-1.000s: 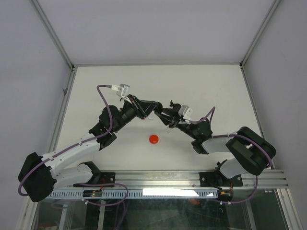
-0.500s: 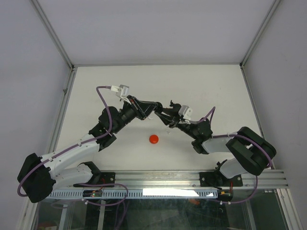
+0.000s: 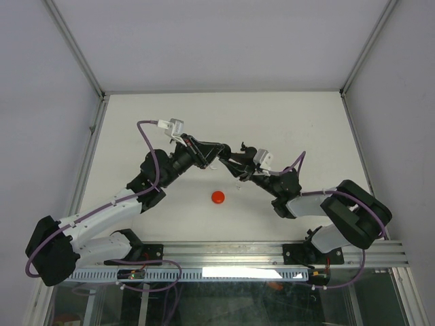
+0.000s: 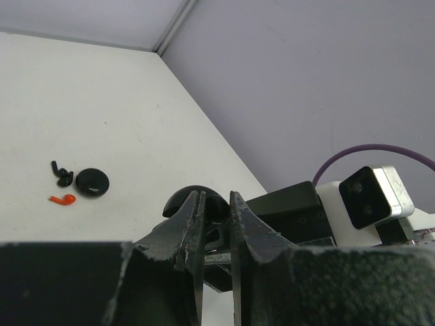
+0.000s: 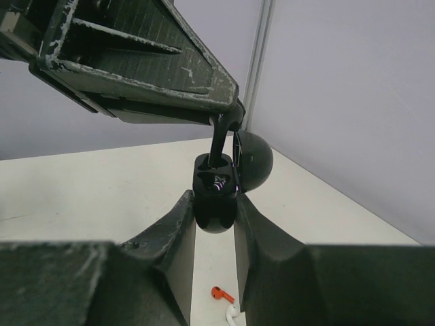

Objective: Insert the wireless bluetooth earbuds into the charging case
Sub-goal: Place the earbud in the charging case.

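Above the middle of the surface (image 3: 285,122), the left pincer (image 4: 216,204) holds an earbud (image 5: 218,144) at the charging case (image 5: 253,159) inside the right pincer (image 5: 215,204). A round puck (image 3: 217,197) lies nearer the bases.

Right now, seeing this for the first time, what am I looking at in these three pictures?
You see a robot with a left arm and a right arm, bolted to a white table. One picture looks down from above; the other two come from a camera on each wrist. The right end effector grips an open black charging case above the table. The left end effector pinches what looks like a black earbud and pokes it into that case. On the table lie a red round case, a black round case, small black earbuds, a red earbud and a white earbud.
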Available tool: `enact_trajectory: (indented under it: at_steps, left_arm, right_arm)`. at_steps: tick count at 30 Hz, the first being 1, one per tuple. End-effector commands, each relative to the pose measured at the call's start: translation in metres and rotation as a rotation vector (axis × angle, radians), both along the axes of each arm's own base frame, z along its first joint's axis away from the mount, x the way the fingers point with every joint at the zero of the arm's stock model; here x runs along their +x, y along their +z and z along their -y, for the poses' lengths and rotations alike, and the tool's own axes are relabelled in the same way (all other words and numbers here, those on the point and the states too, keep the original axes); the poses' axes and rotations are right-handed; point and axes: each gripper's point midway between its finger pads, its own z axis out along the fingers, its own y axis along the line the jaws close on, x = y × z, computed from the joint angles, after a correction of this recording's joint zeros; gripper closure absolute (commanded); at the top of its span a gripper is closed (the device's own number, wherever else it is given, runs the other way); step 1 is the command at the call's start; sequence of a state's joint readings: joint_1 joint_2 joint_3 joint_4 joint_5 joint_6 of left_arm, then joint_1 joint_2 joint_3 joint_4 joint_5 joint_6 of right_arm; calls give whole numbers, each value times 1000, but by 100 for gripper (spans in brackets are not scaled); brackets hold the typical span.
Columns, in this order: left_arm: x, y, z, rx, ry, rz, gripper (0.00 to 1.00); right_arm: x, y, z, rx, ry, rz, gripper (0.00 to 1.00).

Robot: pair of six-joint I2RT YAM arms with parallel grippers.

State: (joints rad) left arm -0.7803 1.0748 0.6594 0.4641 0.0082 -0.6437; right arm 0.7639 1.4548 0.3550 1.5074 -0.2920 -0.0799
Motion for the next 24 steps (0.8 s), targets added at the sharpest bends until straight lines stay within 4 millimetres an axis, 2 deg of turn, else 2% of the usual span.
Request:
enact_trajectory:
  at_steps: [1, 7, 17, 24]
  left_arm:
    - [-11, 34, -3, -71, -17, 69, 100]
    - [-14, 45, -4, -102, -25, 86, 100]
    - [-12, 22, -1, -71, -28, 58, 100]
    - [-9, 21, 2, -73, -31, 63, 100]
  right_arm:
    - [-8, 49, 13, 129, -27, 131, 100]
    - [-7, 49, 14, 134, -34, 124, 100]
    - [-7, 51, 14, 139, -34, 126, 100]
    - [-8, 52, 15, 139, -33, 127, 100]
